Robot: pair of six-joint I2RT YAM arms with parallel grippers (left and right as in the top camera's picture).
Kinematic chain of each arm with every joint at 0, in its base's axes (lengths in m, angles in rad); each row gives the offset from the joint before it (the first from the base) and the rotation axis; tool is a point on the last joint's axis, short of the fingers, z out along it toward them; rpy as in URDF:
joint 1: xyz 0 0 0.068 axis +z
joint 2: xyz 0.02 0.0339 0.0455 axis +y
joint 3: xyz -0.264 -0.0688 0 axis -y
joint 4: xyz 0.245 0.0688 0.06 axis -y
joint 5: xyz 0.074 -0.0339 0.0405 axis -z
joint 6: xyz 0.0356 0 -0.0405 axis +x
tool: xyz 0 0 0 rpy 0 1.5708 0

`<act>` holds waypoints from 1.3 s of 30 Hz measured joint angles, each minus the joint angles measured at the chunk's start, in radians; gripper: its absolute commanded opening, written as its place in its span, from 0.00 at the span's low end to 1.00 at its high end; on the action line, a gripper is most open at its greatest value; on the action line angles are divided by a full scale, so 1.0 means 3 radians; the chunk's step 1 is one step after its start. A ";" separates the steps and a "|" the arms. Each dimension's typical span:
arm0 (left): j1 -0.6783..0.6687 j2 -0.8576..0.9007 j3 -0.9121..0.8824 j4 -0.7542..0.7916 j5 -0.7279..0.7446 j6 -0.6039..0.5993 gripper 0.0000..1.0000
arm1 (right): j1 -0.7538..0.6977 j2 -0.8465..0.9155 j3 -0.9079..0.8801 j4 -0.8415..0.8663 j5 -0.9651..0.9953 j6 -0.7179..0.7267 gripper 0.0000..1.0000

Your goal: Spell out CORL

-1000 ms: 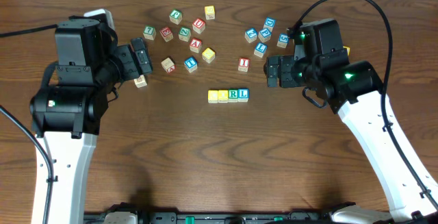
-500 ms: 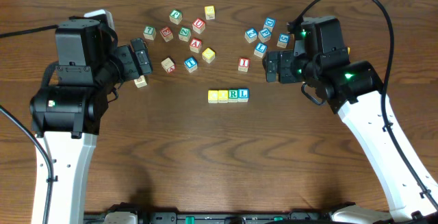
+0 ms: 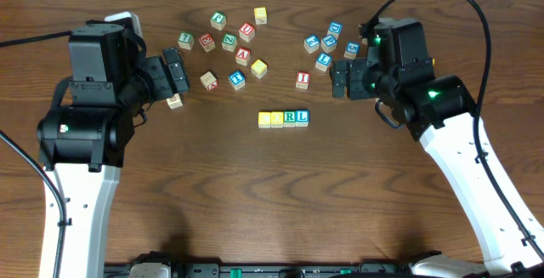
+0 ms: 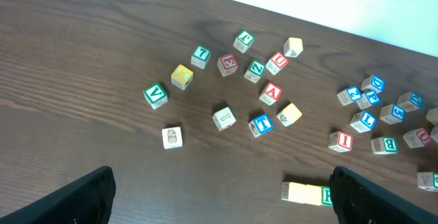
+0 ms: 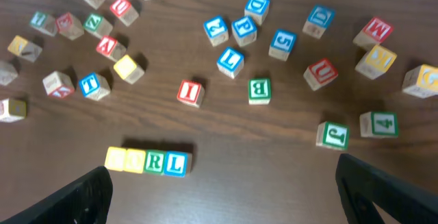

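Dark wooden surface [image 3: 280, 193] is carrying the CORL row [image 3: 284, 118]: four touching cubes, two yellow-topped, then a green "R" and a blue "L". Loose letter cubes [image 3: 229, 44] are lying beyond the row, apart from it. Left fingers [image 3: 176, 70] and right fingers [image 3: 338, 81] are hovering spread wide and empty, flanking the row on either side.

The right gripper [image 3: 337, 80] has drifted a little toward the far edge of the table [image 3: 255, 193], seen from overhead. It now sits farther from the row of four cubes [image 3: 284, 118] and closer to the loose blue-lettered cubes [image 3: 324, 59], level with the nearest of them. The black wrist behind it has moved the same way.
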 measured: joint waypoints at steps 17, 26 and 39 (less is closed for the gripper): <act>0.0000 0.0000 0.0000 -0.0001 0.0000 0.0000 0.98 | -0.0158 -0.0329 -0.0003 0.0106 0.0292 -0.0076 0.99; 0.0000 0.0000 0.0000 -0.0004 0.0000 0.0000 0.98 | -0.0534 -0.0983 -0.0767 0.0900 0.0291 -0.0086 0.99; 0.0000 0.0000 0.0000 -0.0005 0.0000 0.0000 0.98 | -0.0951 -0.2712 -0.3010 0.2490 0.0179 -0.0088 0.99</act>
